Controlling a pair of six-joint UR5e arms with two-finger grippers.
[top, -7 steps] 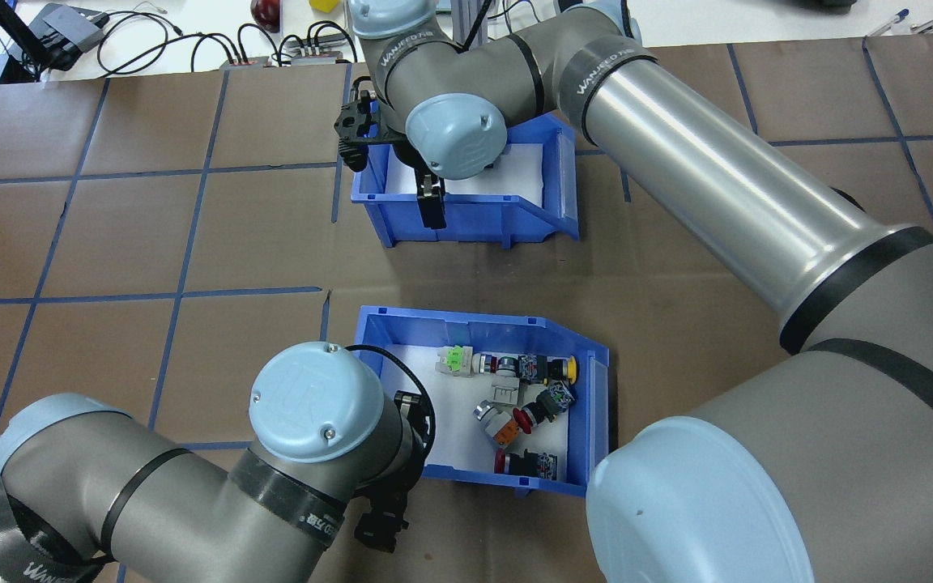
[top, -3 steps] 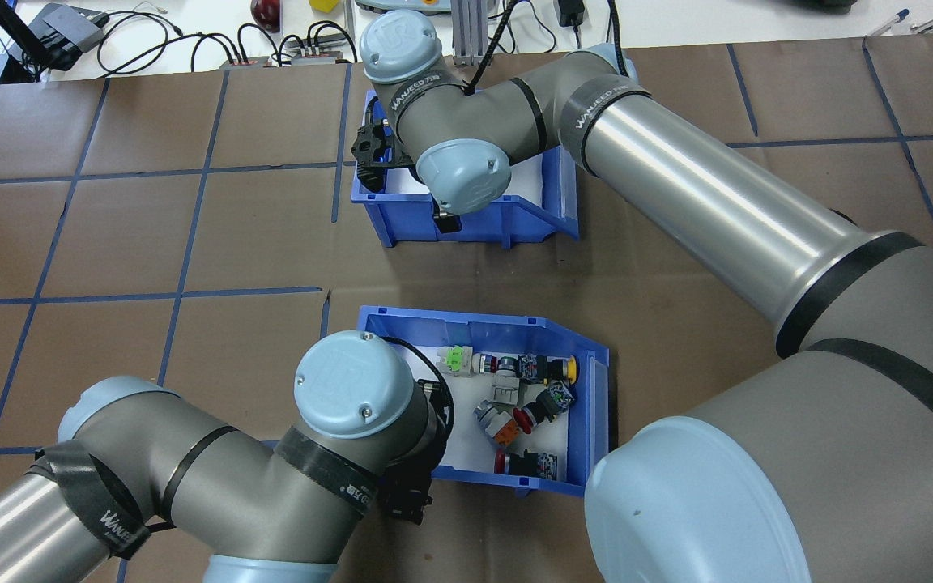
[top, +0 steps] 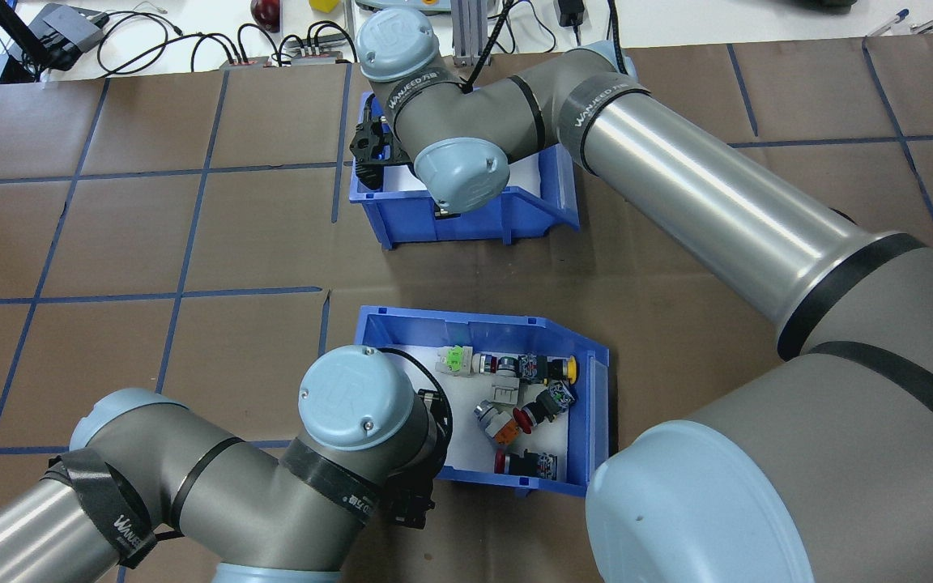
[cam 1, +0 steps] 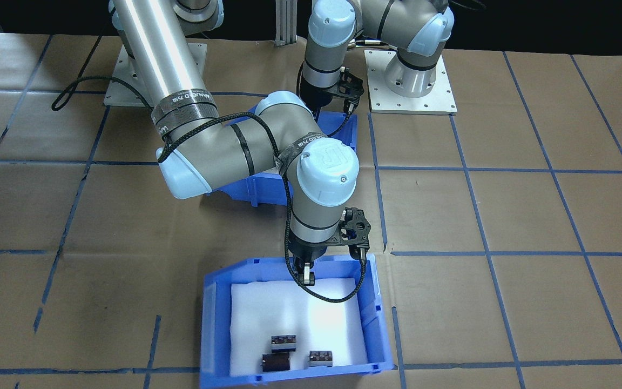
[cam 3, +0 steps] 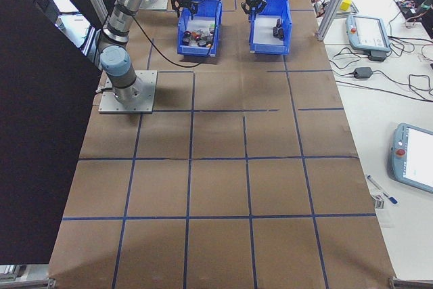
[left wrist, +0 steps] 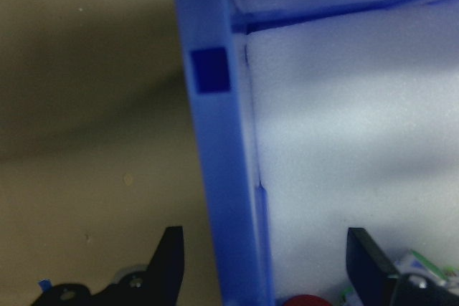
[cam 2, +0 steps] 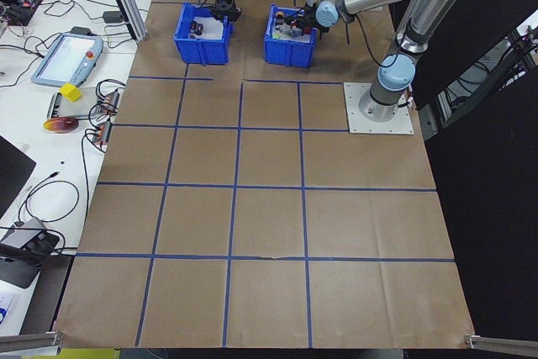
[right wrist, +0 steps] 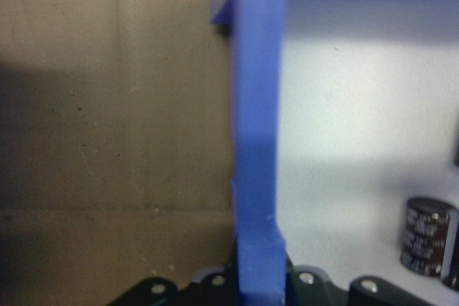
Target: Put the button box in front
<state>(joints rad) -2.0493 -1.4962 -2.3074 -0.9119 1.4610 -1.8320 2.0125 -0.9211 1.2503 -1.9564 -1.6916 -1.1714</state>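
The button box [top: 507, 405] sits on the table on the robot's side of the other blue bin [top: 466, 206], a bare strip of brown table cover [top: 110, 243] between the two. Its white foam liner [top: 551, 441] carries the coloured push-buttons [top: 515, 397], bunched toward its right half.

The left gripper [left wrist: 262, 266] is lowered over the button box's near wall. Its fingers [left wrist: 168, 256] stand apart, one outside the wall and one over the liner, not yet closed. The straddle suggests preparation for a wall pinch so the box can be lifted or dragged.

The right gripper [right wrist: 258, 281] is at the other bin's near wall, which runs up through the middle of the right wrist view. The fingers appear pressed against the plastic, though their tips are hidden. Black cylindrical parts [cam 1: 289, 352] lie at that bin's far end. Judgement: both bins are being taken so their positions can be exchanged.
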